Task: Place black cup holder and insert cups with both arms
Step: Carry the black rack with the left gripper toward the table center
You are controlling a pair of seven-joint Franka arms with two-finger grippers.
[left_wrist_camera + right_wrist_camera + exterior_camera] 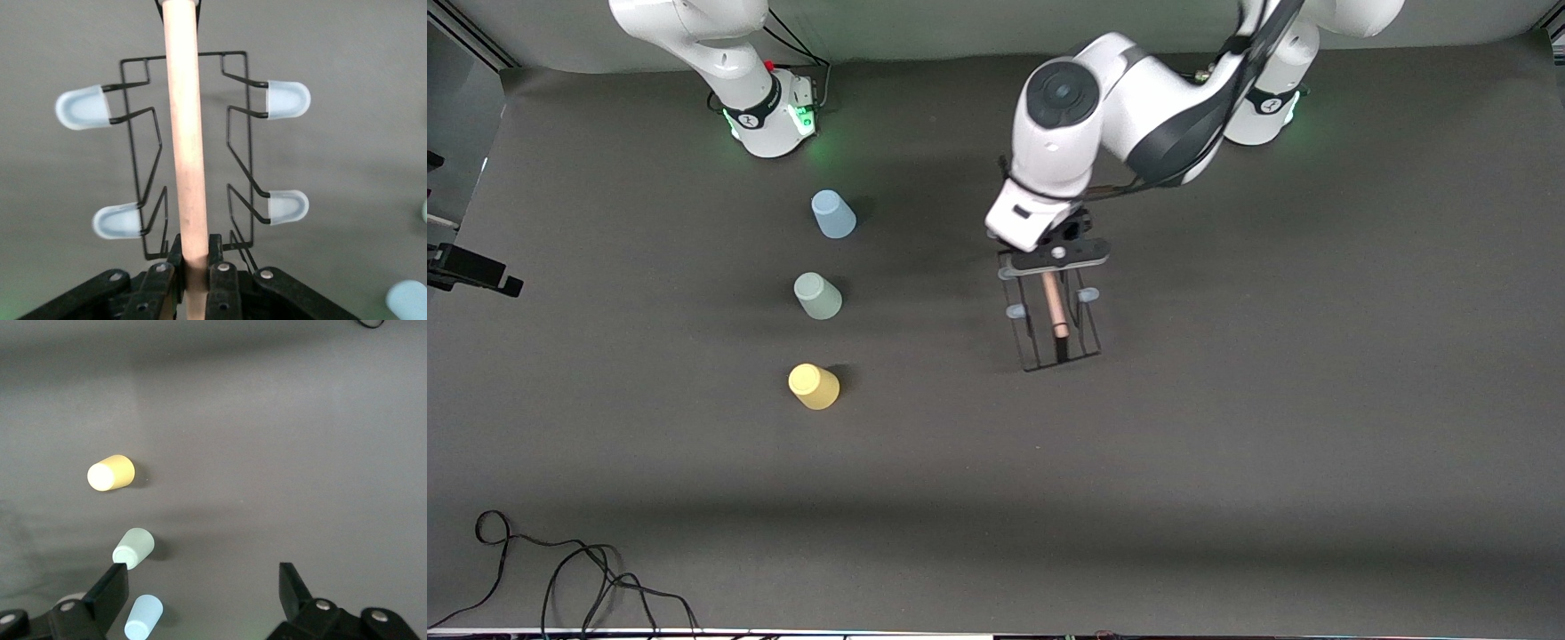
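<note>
The black cup holder (1060,342) is at the middle of the table, and its base is lifted clear of the mat. My left gripper (1056,253) is shut on its wooden rod handle (1055,307); the left wrist view shows the fingers (217,253) clamped on the rod (187,133), with pale blue peg caps (288,100) on both sides. The light blue cup (833,214), the grey-green cup (818,296) and the yellow cup (814,387) stand in a row toward the right arm's end. My right gripper (203,587) is open and empty, high up, off to the side of the cups (133,548).
A black cable (560,569) lies at the table's near corner at the right arm's end. My open right gripper sticks in from that end's edge. The arms' bases (769,111) stand along the edge farthest from the front camera. Bare mat lies below the holder.
</note>
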